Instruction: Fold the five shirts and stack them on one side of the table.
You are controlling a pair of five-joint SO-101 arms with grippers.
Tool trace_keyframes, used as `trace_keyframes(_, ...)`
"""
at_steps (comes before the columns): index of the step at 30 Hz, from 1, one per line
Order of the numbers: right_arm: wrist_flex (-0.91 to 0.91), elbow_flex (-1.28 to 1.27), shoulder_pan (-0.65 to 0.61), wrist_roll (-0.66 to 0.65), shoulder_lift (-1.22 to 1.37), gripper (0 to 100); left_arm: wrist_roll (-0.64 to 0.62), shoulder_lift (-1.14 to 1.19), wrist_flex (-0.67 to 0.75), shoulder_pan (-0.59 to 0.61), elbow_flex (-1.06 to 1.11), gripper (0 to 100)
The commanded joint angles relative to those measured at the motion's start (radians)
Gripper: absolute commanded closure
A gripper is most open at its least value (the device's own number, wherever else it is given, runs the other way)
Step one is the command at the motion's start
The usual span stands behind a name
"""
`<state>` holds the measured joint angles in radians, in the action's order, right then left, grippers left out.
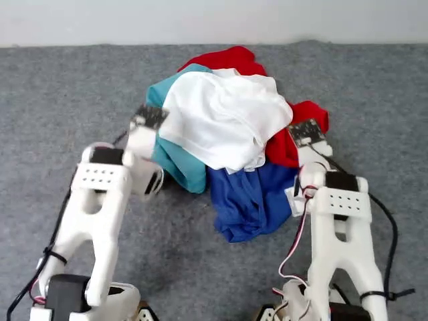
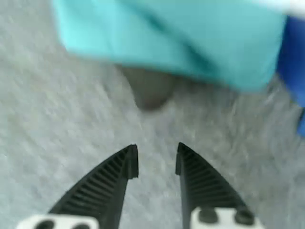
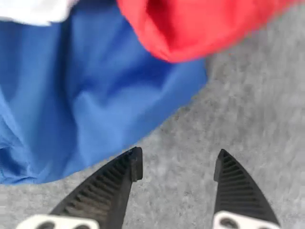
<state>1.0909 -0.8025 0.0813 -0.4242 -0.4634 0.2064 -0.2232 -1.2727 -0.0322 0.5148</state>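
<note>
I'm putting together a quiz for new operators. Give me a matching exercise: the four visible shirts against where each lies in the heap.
Things: 1 white shirt; 2 teal shirt; 3 blue shirt; 4 red shirt.
Places: A directly ahead of the left gripper; B on top of the others; C reaching farthest toward the wall; D reaching farthest from the wall.
Pairs: 1-B; 2-A; 3-D; 4-C.

Worktop (image 1: pixel 67 87): grey, carpet-like surface, with the shirts in one heap on it. The teal shirt (image 2: pixel 181 43) lies on it just ahead of the left claw (image 2: pixel 156 160), with bare grey between and under that claw's tips. The blue shirt (image 3: pixel 81 95) lies on it ahead of the right claw (image 3: pixel 178 164), its edge near one tip. The red shirt (image 3: pixel 190 24) is farther ahead and overlaps the blue. Bare grey shows between the right claw's spread tips.
</note>
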Motion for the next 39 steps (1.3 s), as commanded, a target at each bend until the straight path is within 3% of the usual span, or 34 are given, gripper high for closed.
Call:
trace_keyframes(1, -0.016, 0.026, -0.019, 0.014, 0.002, 75.7, 0.018, 0.000, -0.068, -0.012, -0.168, 85)
trace_keyframes(4, -0.024, 0.012, -0.018, 0.014, 0.002, 75.6, 0.038, 0.003, -0.064, -0.015, -0.265, 85)
trace_keyframes(8, -0.085, -0.021, -0.016, 0.015, 0.002, 75.5, 0.035, 0.012, 0.120, -0.044, -0.303, 85)
trace_keyframes(13, -0.085, -0.025, 0.042, 0.015, 0.004, 75.3, -0.044, 0.206, 0.270, -0.117, -0.338, 72)
trace_keyframes(20, 0.015, 0.035, 0.162, 0.012, 0.002, 64.2, -0.149, 0.623, 0.247, -0.224, -0.693, 70)
trace_keyframes(27, 0.033, 0.037, 0.163, 0.012, 0.002, 64.1, -0.175, 1.051, 0.213, -0.253, -1.118, 70)
trace_keyframes(30, 0.033, 0.037, 0.163, 0.012, 0.002, 64.1, -0.175, 1.201, 0.118, -0.252, -1.303, 70)
trace_keyframes(33, 0.031, 0.035, 0.163, 0.012, 0.002, 64.1, -0.176, 1.297, 0.002, -0.253, -1.498, 74)
trace_keyframes(39, 0.024, 0.014, 0.163, 0.012, 0.002, 64.1, -0.170, 1.452, -0.048, -0.249, -1.762, 99)
